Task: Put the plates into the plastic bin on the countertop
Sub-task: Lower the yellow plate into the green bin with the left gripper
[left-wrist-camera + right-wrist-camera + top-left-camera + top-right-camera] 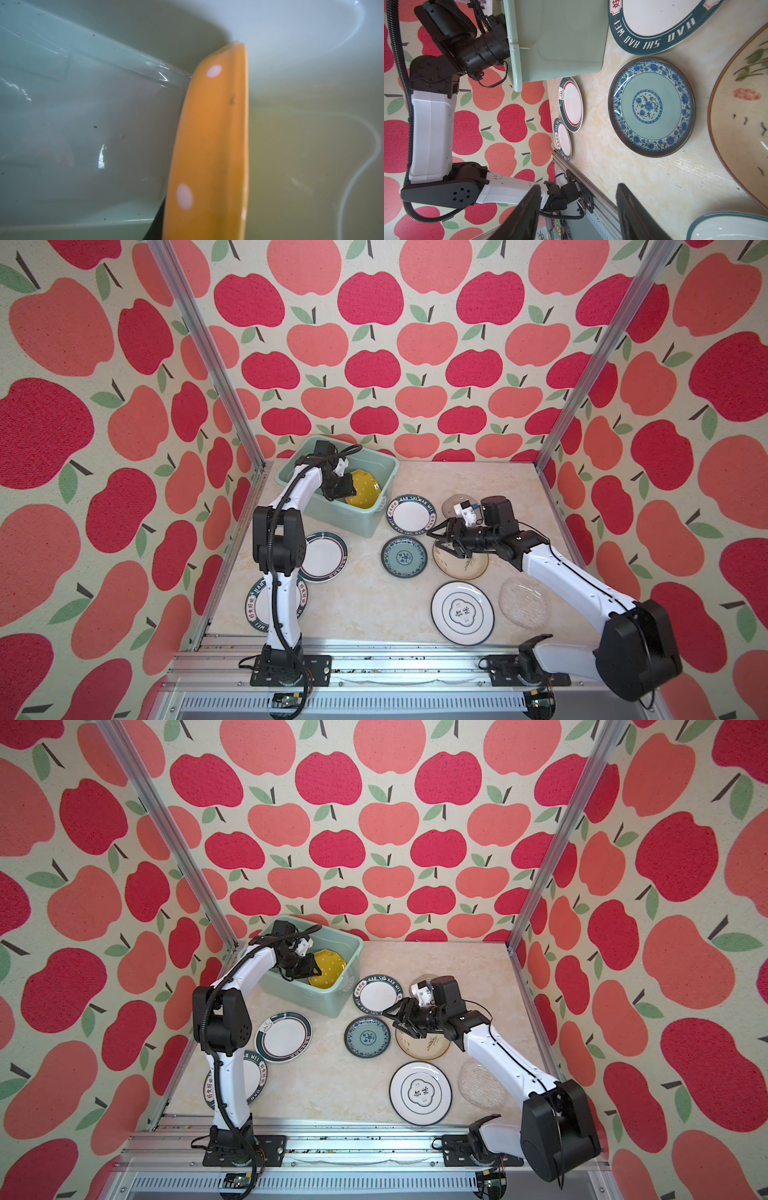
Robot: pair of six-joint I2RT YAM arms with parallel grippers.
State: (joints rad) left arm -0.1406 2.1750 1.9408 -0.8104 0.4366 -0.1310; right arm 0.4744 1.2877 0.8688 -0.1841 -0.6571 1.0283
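Inside the plastic bin (368, 526), at far left, the left gripper (348, 490) clamps the rim of the yellow plate (368, 488). It holds the plate tilted, probably so it slides down flat instead of dropping. Further right, the right gripper (437, 538) hovers with jaws apart and empty at the left edge of the cream plate (473, 568), likely lining up the next pick from the countertop (365, 605).
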